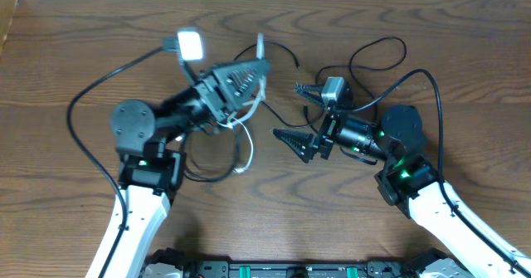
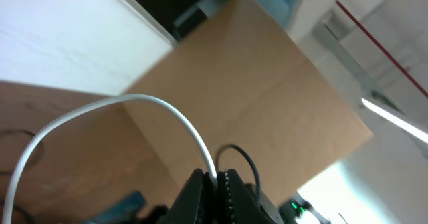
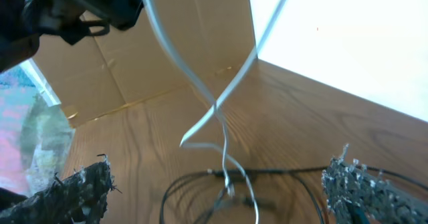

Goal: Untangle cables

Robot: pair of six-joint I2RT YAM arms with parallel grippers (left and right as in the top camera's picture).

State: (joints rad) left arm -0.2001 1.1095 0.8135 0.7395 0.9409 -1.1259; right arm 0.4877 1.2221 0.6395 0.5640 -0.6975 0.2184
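Your left gripper (image 1: 259, 72) is clenched tight on the white cable (image 1: 246, 137) and holds it up off the table (image 1: 465, 29). The white cable hangs down in a loop just below the left gripper, and its end rests on the wood. The right arm's own black cable (image 2: 247, 158) is well away from the pinched spot. More black cables (image 3: 281, 171) lie on the table below the left gripper. Your right gripper (image 1: 300, 116) is near the left gripper. Its fingers are spread wide and it holds nothing.
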